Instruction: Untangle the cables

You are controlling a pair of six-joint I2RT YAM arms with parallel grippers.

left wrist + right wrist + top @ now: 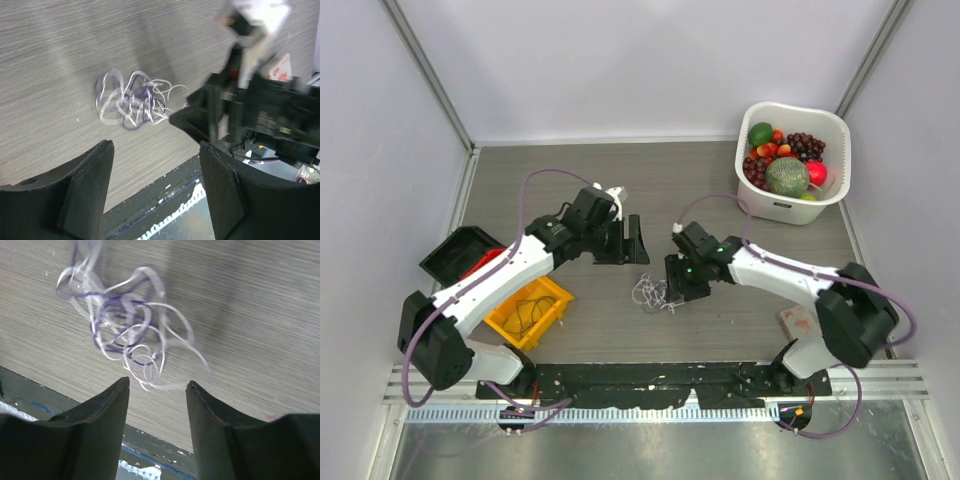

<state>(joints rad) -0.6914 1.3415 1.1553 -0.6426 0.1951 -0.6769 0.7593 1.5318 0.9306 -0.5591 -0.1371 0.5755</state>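
Observation:
The cables (652, 294) lie as a small tangle of thin white and dark purple loops on the grey table; no red wire shows. They show in the left wrist view (132, 100) and the right wrist view (125, 325). My right gripper (675, 290) is open and empty, just right of the tangle; in its own view the gripper (157, 382) has the lowest white loop just ahead of its tips. My left gripper (632, 243) is open and empty, above the table behind the tangle; the gripper in its own view (155, 145) is well clear of the wires.
A white basket (825, 205) of toy fruit stands at the back right. A yellow bin (552, 312) holding thin wires sits front left, next to a black box (455, 252). A small card (798, 322) lies near the right arm's base. Walls enclose the table.

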